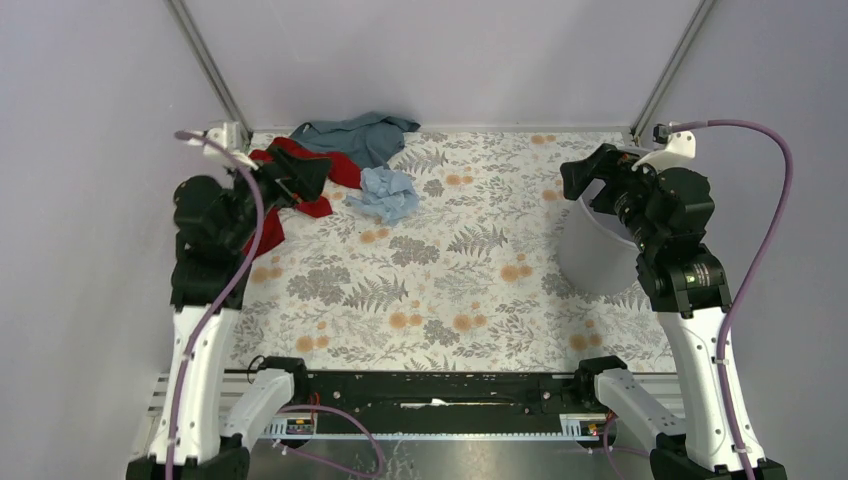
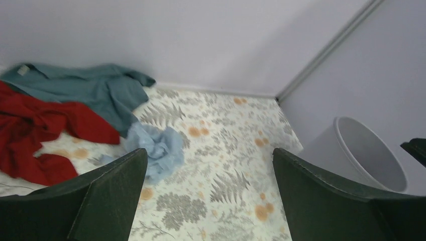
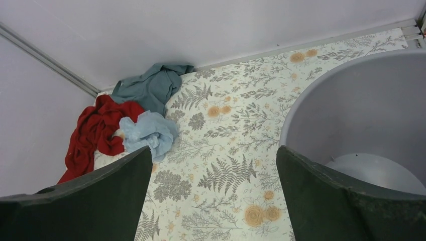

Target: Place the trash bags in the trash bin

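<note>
The trash bag (image 1: pixel 388 193) is a crumpled pale blue wad lying on the floral table at the back left, beside the cloths. It also shows in both wrist views, the bag (image 2: pixel 158 148) (image 3: pixel 148 131) well beyond the fingertips. The light grey trash bin (image 1: pixel 595 250) stands upright at the right; its inside shows nothing in it (image 3: pixel 361 110), and its rim shows from the left (image 2: pixel 369 155). My left gripper (image 1: pixel 308 178) (image 2: pixel 209 153) hovers open above the red cloth, just left of the bag. My right gripper (image 1: pixel 580 180) (image 3: pixel 213 150) hangs open over the bin's left rim, holding nothing.
A red cloth (image 1: pixel 345 170) (image 2: pixel 45 125) and a teal-grey cloth (image 1: pixel 355 135) (image 3: pixel 148 85) lie bunched in the back left corner, touching the bag. Pale walls and two slanted metal frame posts (image 1: pixel 205 60) close in the back and sides.
</note>
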`<state>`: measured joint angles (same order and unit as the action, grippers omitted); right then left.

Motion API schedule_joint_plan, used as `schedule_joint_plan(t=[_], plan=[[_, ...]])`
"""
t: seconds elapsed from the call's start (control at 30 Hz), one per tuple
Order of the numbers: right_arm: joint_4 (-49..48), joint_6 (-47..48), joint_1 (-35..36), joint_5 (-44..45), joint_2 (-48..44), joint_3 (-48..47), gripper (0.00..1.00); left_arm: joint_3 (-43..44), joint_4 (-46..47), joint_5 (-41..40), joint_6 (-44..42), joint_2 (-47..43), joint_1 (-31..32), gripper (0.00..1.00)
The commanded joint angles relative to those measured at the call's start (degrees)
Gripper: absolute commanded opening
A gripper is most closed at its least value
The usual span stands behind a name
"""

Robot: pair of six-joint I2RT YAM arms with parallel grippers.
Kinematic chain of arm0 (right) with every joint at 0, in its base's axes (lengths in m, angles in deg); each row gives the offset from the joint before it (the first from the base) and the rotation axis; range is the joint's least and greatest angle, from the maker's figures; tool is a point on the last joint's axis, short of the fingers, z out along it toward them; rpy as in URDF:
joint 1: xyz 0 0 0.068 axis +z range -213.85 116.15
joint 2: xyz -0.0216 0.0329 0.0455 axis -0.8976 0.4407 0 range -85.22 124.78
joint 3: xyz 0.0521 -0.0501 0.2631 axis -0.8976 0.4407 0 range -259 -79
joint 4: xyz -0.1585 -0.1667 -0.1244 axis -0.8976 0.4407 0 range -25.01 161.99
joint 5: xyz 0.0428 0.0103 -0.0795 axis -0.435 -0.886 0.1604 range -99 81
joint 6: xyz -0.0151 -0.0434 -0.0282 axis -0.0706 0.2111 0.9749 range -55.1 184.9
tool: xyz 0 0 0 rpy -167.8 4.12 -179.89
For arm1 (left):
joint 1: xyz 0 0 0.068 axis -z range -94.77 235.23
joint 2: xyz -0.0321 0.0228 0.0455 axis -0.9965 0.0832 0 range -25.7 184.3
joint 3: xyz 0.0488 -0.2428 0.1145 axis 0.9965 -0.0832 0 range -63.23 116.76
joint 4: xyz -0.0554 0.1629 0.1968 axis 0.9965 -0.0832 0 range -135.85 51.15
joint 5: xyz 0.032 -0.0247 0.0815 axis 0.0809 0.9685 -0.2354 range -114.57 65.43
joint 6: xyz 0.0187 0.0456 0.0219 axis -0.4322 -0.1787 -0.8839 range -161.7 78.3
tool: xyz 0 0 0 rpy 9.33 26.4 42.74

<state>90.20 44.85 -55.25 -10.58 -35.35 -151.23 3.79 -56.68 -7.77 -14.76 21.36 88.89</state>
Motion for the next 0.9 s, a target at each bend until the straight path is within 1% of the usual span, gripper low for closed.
schedule_joint_plan(t=[0.0, 0.17, 0.23, 0.37, 0.47, 0.53, 0.7, 0.87], plan=[[0.4, 1.4, -0.2, -0.6, -0.3, -1.8, 1.0, -1.1, 2.3, 10.4, 3.5, 7.8, -0.3, 0.99], [-1.2, 2.7, -0.2, -5.8, -1.2, 0.6, 1.0, -2.2, 3.4, 13.3, 6.1, 16.5, -0.1, 0.99], [-3.0, 2.2, -0.2, -7.5, -2.3, 2.5, 1.0, -4.9, 7.6, 13.8, 8.8, 18.9, -0.1, 0.99], [-4.6, 2.0, -0.2, -11.7, -2.4, 4.3, 1.0, -10.6, 20.1, 14.5, 15.4, 22.4, 0.0, 0.99], [-4.6, 0.9, -0.2, -14.3, -1.5, 4.2, 1.0, -11.3, 23.8, 13.6, 17.0, 27.0, 0.6, 0.99], [-4.9, -0.2, -0.2, -15.5, -1.1, 4.6, 1.0, -10.4, 24.0, 11.2, 16.1, 30.1, 1.2, 0.99], [-4.3, -1.5, -0.2, -19.4, 0.3, 4.5, 1.0, -5.5, 19.4, 2.6, 10.0, 37.9, 4.9, 0.99], [-4.2, -2.8, -0.2, -26.1, 4.3, 3.8, 1.0, -1.3, 20.0, 2.5, 9.4, 47.1, 6.9, 0.99]])
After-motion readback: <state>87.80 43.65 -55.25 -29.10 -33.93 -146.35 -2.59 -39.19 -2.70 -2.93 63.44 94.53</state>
